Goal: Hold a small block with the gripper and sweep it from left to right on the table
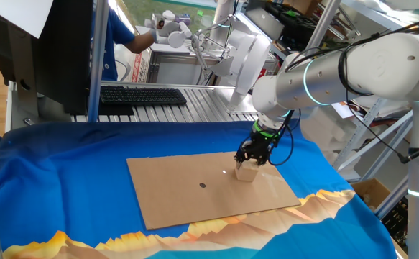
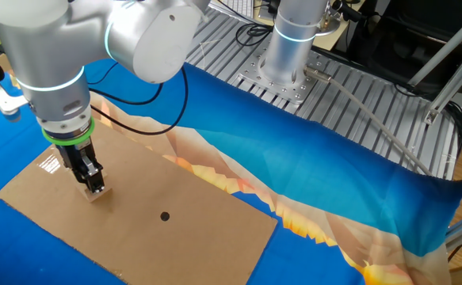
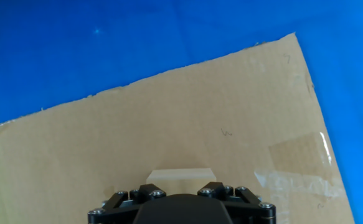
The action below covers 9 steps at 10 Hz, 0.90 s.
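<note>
Block (image 1: 247,173): tan cube on the cardboard sheet (image 1: 195,205), on the blue surface (image 1: 65,180). Gripper (image 1: 251,162): pointing down, clamped on block. Handling: keep grip firm, block flat on sheet, sweep level, steady pressure.

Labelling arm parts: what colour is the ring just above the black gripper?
Green ring; clearest in the other fixed view.

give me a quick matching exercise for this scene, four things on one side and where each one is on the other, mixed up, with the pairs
Things:
1. small block
2. dark dot
3. cardboard sheet
4. keyboard

Places:
a. flat on the blue cloth
b. on the grey metal bench behind the table
c. between the fingers of the gripper
d. alone near the middle of the cardboard

Pairs: 1-c, 2-d, 3-a, 4-b
</note>
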Tool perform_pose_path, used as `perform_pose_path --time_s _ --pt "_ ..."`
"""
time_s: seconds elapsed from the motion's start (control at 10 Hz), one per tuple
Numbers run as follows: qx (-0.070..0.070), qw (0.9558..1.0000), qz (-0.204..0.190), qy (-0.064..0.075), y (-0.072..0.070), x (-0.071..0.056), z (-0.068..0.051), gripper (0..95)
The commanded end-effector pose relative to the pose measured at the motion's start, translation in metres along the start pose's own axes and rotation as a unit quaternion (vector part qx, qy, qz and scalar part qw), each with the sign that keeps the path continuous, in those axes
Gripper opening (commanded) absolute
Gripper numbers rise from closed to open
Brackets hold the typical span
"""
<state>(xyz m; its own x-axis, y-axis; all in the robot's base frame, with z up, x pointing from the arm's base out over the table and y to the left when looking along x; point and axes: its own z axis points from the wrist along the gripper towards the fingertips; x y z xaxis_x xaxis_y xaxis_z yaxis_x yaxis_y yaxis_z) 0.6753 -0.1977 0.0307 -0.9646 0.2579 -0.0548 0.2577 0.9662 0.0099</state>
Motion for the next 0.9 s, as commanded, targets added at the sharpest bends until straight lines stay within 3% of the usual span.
perform_pose_path --time_s 0.1,0.3,0.6,0.9 --pt "-0.008 0.9999 0.003 0.005 0.0001 0.0009 0.0013 0.0" --pt "-0.002 1.0000 0.002 0.002 0.0002 0.0009 0.0015 0.0" --pt "-0.010 0.9999 0.004 0.004 0.0008 0.0010 0.0021 0.0" --pt "-0.008 1.0000 0.004 0.002 0.0019 0.0009 0.0039 0.0"
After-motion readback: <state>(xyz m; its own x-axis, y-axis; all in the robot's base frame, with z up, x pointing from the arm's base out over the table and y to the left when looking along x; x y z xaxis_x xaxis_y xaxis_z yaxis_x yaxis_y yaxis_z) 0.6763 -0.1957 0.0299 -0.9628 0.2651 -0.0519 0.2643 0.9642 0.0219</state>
